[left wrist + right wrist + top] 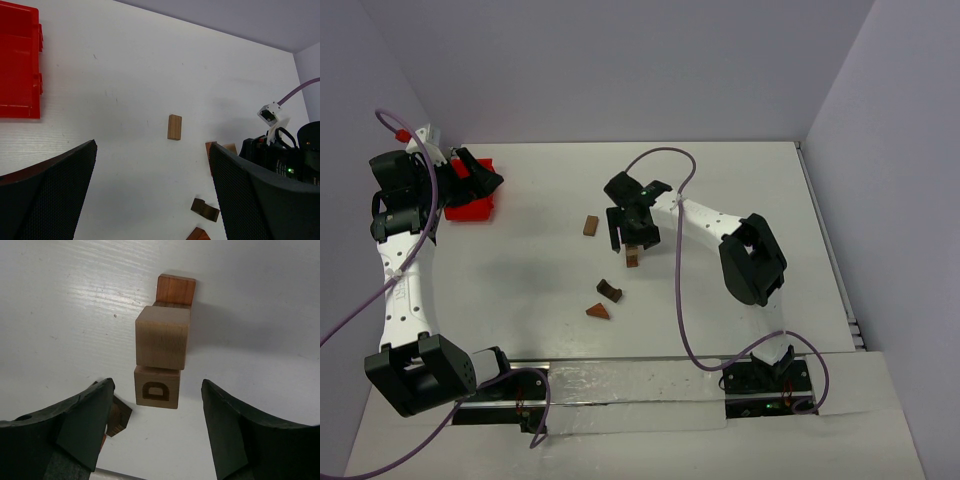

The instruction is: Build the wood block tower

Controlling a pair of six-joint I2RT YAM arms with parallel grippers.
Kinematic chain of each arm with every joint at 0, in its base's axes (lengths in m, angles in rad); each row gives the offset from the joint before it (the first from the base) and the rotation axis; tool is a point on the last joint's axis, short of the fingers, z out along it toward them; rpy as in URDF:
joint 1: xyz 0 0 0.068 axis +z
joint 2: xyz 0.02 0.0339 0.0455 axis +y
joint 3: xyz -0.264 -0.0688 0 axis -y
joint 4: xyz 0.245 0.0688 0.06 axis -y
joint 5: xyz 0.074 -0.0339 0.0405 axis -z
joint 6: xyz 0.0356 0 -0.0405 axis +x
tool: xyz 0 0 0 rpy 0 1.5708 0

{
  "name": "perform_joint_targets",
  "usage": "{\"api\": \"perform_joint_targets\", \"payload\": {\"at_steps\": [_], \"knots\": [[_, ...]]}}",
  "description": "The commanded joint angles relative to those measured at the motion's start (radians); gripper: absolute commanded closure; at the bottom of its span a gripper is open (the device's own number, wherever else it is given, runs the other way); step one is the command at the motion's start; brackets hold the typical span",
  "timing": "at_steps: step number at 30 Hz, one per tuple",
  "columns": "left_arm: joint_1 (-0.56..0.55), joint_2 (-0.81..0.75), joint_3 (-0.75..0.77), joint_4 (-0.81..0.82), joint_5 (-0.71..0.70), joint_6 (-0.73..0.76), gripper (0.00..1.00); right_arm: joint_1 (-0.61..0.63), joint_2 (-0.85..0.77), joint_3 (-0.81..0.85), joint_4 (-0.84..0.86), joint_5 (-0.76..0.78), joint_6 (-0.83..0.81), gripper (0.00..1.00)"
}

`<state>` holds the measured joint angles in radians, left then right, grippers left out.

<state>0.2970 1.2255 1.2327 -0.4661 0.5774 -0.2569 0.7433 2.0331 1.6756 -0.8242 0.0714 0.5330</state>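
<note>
The wood block tower [633,254] stands mid-table as a short stack: a plain tan cube [162,337], a tan cube marked D [156,389] and a reddish block [175,289] behind them. My right gripper [632,240] hangs just over it, open, with a finger on each side of the stack [156,385] and a gap on both sides. Loose on the table lie a brown cuboid [590,225], a dark brown notched piece [609,290] and a reddish wedge [598,311]. My left gripper [480,180] is far left, open and holding nothing [152,146].
A red plastic tray [472,205] sits at the back left, just under my left gripper. The dark notched piece [117,417] lies close to my right gripper's left finger. Walls close the table at the back and right.
</note>
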Motion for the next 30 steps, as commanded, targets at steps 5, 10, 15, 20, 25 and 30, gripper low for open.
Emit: {"api": "perform_joint_targets", "payload": {"at_steps": [5,10,15,20,25,30], "knots": [[0.007,0.000,0.016,0.037,0.076,0.033,0.01,0.000,-0.030,-0.016,0.026,-0.041,-0.031,0.14],[0.007,-0.016,0.002,0.046,0.159,0.085,0.01,0.006,-0.097,-0.024,0.046,-0.100,-0.097,0.00],[0.003,0.005,0.019,0.007,0.145,0.108,0.01,0.007,-0.225,-0.070,0.067,-0.153,-0.158,0.00],[-0.046,0.003,0.003,-0.026,0.038,0.173,0.01,0.004,-0.365,-0.102,0.050,-0.198,-0.237,0.00],[-0.183,0.010,-0.035,-0.049,-0.123,0.271,0.01,-0.024,-0.514,-0.130,0.030,-0.214,-0.322,0.00],[-0.340,0.102,-0.008,-0.053,-0.255,0.321,0.04,-0.116,-0.621,-0.194,0.056,-0.199,-0.362,0.00]]}}
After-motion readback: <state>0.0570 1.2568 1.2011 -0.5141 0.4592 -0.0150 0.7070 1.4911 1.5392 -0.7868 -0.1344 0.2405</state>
